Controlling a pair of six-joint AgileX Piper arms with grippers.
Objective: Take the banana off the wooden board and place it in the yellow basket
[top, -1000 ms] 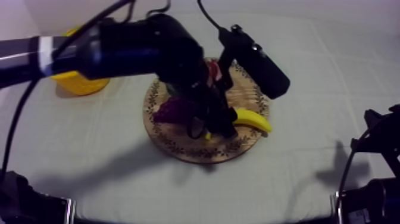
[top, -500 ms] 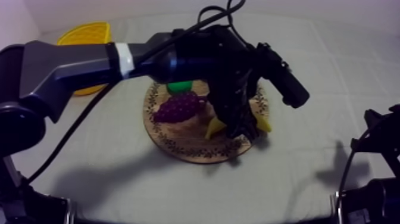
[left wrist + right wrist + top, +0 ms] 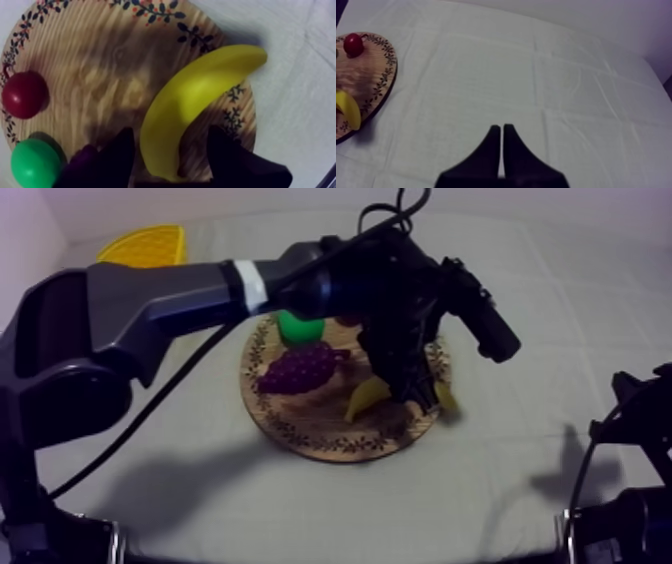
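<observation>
As left hand [image 3: 171, 134] straddles it, banana [image 3: 195, 95] points rimward.

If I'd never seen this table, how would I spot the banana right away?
Find the round wooden board on the cloth-covered table. At its edge away from the yellow basket, between the left gripper's black fingers, lies the banana. It alone is long, curved and yellow; the grapes, pear and small red fruit are rounded, purple, green and red.

Yellow banana [image 3: 190, 100], leaf-patterned rim on board [image 3: 110, 75]
</observation>
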